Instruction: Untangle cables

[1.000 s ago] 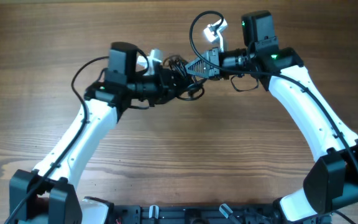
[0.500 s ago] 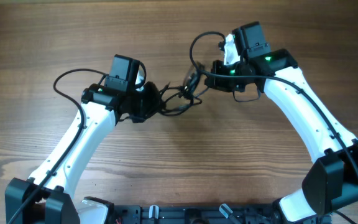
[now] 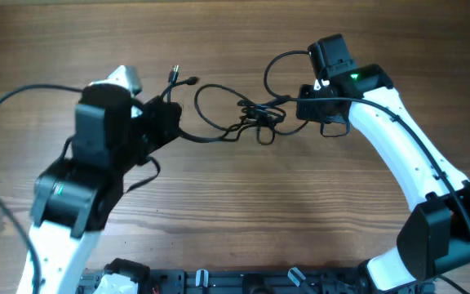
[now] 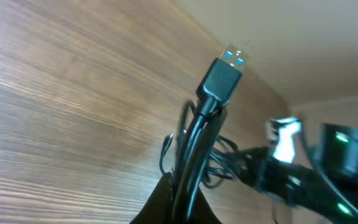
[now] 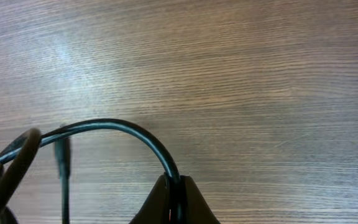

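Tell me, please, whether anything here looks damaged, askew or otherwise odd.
Only the cables stand out: a knot of loops is bunched mid-span between the left gripper and the right gripper, each pinching a cord. A plug sticks out beyond the left gripper. I see no damage.

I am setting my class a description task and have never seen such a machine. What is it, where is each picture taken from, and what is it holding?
These are two robot arms, white with black joints, at a wooden table. The overhead picture looks straight down on them; the other two come from a small camera on each wrist. Thin black cables, tangled in loops, stretch between the arms. The left fingers pinch a bundle that ends in a plug; the right fingers pinch one cord.
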`<state>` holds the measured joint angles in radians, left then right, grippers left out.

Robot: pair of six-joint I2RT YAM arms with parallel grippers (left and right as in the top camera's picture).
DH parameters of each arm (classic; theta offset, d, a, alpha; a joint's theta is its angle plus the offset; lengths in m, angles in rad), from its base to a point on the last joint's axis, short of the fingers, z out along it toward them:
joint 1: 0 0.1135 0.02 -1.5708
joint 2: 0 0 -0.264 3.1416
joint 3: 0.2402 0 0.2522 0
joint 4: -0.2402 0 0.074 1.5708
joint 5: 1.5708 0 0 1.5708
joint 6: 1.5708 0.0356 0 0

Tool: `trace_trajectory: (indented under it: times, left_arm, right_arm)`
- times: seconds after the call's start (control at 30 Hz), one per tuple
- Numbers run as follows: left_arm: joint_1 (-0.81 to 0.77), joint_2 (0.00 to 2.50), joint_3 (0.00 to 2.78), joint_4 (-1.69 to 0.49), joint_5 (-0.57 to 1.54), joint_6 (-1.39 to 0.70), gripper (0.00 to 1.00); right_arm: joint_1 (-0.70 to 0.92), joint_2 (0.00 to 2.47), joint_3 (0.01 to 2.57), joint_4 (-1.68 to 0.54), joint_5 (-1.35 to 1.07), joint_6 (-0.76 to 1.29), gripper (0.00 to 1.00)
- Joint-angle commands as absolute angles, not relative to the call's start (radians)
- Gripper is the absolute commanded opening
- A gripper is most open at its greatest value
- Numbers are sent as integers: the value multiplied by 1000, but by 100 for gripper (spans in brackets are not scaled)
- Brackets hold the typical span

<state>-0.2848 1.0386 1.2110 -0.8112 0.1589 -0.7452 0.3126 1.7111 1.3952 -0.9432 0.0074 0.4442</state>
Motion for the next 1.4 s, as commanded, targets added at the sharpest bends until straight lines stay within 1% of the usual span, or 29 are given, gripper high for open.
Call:
trace_trajectory:
  times: [0.0, 0.1, 0.27, 0.33, 0.47, 0.57, 0.67, 0.77, 0.83, 0.9, 0.93, 1.0, 1.1, 1.13, 1.2, 1.23, 1.27, 1.3, 1.33, 1.37]
  left_arm:
    - [-270, 973, 1232, -787, 194, -748, 4]
    - [-190, 924, 1232, -706, 189, -748, 4]
    - [31, 870, 1232, -607, 156, -748, 4]
    - [47, 862, 1232, -602, 156, -748, 4]
    - [47, 905, 1231, -727, 155, -747, 4]
    - [47, 1000, 1231, -827, 159, -740, 4]
    - [42, 1153, 1230, -1011, 189, -736, 4]
    - [27, 1328, 1224, -1075, 185, -639, 4]
    - [27, 1435, 1221, -1074, 157, -609, 4]
    - [38, 1592, 1221, -1054, 22, -618, 4]
    - [45, 1630, 1221, -1040, 6, -617, 4]
    - [68, 1673, 1221, -1010, -9, -620, 4]
    - [102, 1668, 1222, -990, -10, -628, 4]
    - [115, 1668, 1224, -988, -9, -628, 4]
    - [114, 1639, 1225, -991, -1, -612, 4]
    - [113, 1616, 1228, -991, 24, -591, 4]
    - [113, 1585, 1237, -991, 62, -566, 8]
    - [113, 1550, 1243, -991, 96, -553, 23]
    - [113, 1488, 1246, -991, 138, -552, 40]
    - [113, 1446, 1246, -988, 176, -529, 55]
  right_arm:
    - [299, 1729, 1379, -959, -1, 419, 4]
    - [299, 1729, 1357, -954, -1, 421, 4]
    - [277, 1742, 1261, -883, -1, 426, 4]
    - [269, 1757, 1235, -872, -8, 427, 4]
    - [253, 1790, 1234, -876, -50, 419, 4]
    - [224, 1790, 1235, -875, -54, 418, 4]
    - [133, 1790, 1268, -871, -129, 390, 4]
    - [71, 1790, 1279, -842, -132, 394, 4]
    - [30, 1790, 1279, -818, -132, 402, 4]
    - [-54, 1790, 1279, -794, -159, 422, 4]
    - [-82, 1790, 1279, -792, -163, 426, 4]
    - [-144, 1790, 1279, -791, -198, 429, 4]
    - [-164, 1790, 1279, -792, -252, 414, 4]
    - [-162, 1790, 1279, -792, -286, 365, 8]
    - [-162, 1783, 1279, -805, -312, 332, 25]
    - [-162, 1771, 1282, -810, -319, 319, 31]
    - [-160, 1758, 1290, -819, -332, 314, 35]
    - [-160, 1734, 1298, -824, -355, 308, 40]
    - [-160, 1700, 1304, -824, -395, 286, 47]
    - [-160, 1668, 1304, -823, -422, 278, 50]
